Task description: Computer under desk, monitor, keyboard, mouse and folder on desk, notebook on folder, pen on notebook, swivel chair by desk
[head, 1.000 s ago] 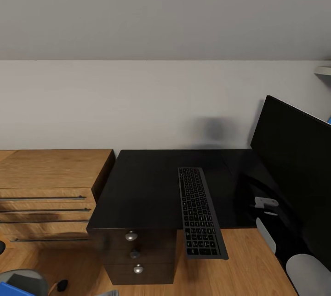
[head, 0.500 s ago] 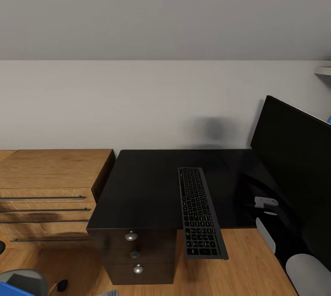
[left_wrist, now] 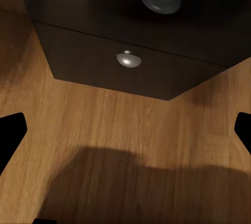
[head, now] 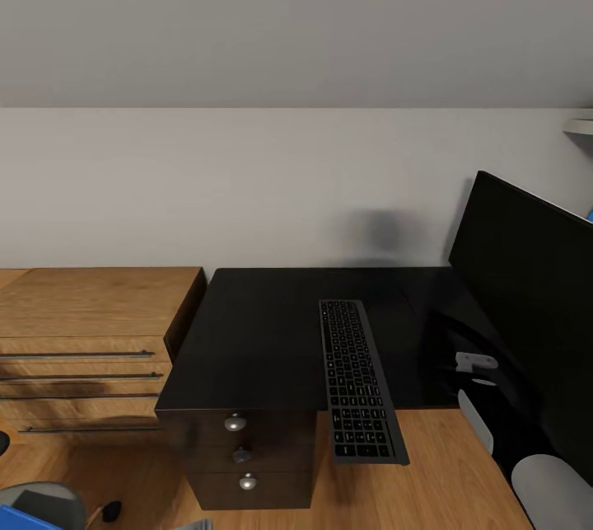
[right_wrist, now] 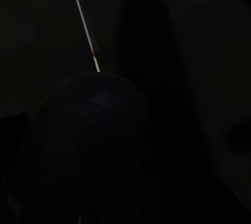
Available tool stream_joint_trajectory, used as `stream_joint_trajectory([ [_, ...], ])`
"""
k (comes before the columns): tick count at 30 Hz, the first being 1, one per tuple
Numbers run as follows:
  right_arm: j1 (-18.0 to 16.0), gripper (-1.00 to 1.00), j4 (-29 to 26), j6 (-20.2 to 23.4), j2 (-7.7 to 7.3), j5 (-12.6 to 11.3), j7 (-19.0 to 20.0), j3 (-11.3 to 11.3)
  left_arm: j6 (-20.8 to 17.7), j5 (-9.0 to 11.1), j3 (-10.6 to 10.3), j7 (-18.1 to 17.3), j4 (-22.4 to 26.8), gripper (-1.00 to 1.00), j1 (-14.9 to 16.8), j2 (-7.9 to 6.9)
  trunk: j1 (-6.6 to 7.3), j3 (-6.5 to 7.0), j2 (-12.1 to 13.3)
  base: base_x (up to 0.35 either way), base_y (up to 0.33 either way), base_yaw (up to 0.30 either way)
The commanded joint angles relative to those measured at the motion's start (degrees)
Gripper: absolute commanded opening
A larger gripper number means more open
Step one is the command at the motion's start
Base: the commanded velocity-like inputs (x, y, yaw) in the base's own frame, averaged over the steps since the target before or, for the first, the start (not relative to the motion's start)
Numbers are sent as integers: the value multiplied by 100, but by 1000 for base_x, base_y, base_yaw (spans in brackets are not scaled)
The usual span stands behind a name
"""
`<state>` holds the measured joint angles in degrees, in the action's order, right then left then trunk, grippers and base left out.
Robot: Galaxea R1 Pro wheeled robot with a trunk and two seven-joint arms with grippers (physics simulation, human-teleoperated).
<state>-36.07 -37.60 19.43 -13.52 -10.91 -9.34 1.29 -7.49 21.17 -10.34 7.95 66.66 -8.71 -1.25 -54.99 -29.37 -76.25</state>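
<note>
Head view frames are unchanged over the last second, so no progress is implied: the keyboard (head: 359,382) overhangs the desk (head: 255,332) beside the monitor (head: 527,299), beyond the left gripper (left_wrist: 125,130), whose fingers are spread; the right's state cannot be told.

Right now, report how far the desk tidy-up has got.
Done: the monitor stands on the desk, and the keyboard lies beside it, its near end overhanging the desk edge. In hand: nothing; the left claw hangs open over the floor by the drawers. Left: the folder, just a blue corner at the lower left, is not yet on the desk.
</note>
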Motion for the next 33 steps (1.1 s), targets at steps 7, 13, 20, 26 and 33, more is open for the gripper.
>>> stream_joint_trajectory([
  [7, 4, -100, -128, 60, -4, -113, -58, 9, -16, 54, -20, 48, 8, 100, 1, -7, 43, 30, 78, 0, 0, 0],
  [13, 4, -100, -452, 77, -8, -134, -63, -3, -16, 60, -20, 62, 2, 100, 1, -7, 175, 138, 318, 0, 0, 0],
  [20, 5, -100, -630, 197, 3, -146, -69, 3, -16, 63, -20, 66, -3, 100, 1, -7, 328, 263, 599, 0, 0, 0],
  [26, 65, -100, -2036, 1392, 437, -132, -129, -11, -16, 63, -20, 66, -3, 100, 1, -6, 460, 371, 840, 0, 0, 43],
  [33, 208, -100, -2438, 1602, 609, -136, -290, -8, -16, 63, -20, 66, -3, 100, 1, -7, 614, 495, 1121, 0, 0, 196],
])
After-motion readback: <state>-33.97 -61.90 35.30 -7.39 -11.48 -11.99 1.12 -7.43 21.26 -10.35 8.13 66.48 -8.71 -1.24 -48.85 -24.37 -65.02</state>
